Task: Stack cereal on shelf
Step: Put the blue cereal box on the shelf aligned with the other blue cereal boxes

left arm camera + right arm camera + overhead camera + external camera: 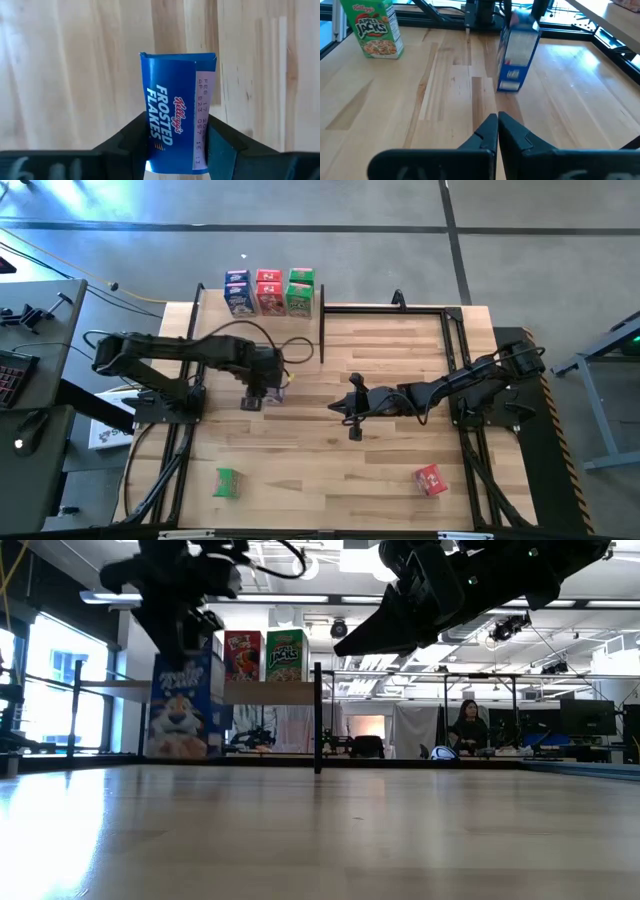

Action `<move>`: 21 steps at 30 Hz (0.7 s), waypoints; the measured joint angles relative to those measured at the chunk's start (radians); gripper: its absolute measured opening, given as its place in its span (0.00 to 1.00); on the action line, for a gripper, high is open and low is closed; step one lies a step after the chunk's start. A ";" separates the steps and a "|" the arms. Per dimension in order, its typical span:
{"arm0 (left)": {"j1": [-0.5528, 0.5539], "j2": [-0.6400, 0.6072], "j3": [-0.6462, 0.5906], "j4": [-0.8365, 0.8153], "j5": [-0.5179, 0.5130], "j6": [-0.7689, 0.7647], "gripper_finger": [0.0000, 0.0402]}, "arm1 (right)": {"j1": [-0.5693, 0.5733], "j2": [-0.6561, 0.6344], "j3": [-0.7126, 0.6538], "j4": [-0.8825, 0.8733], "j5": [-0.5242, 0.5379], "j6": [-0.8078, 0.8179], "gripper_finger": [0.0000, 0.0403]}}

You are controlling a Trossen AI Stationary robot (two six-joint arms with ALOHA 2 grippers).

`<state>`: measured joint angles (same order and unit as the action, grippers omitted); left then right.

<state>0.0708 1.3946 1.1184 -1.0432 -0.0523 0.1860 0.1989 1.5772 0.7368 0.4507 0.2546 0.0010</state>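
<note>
Tabletop [400, 470]: blue cereal box [177, 112] btwn left gripper [177, 150] fingers, touching.

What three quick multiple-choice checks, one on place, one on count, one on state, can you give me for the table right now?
1. Where does the loose green cereal box lie?
A. on the shelf
B. on the tabletop's near left part
C. under the right arm

2. How many boxes stand on the shelf?
A. one
B. three
C. six

3. What are the left gripper fingers doing?
A. pinching a blue Frosted Flakes box
B. spread over a red box
C. shut on nothing

Key: 1 B, the high view shows it near the table's front left edge. 2 B, blue, red and green stand side by side there. 3 A, the left wrist view shows both fingers against the blue box's sides.
</note>
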 joint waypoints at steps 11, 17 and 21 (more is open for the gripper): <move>0.102 -0.132 0.291 -0.427 -0.105 0.075 0.34 | 0.005 0.000 0.000 0.002 0.000 0.000 0.00; 0.254 -0.140 0.393 -0.442 -0.176 0.210 0.34 | 0.005 0.000 0.000 0.003 -0.003 0.000 0.00; 0.380 -0.126 0.396 -0.424 -0.192 0.318 0.34 | 0.006 0.000 0.000 0.003 -0.005 0.005 0.00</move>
<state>0.4503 1.2682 1.5143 -1.4674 -0.2440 0.5039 0.2045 1.5772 0.7372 0.4533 0.2501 0.0057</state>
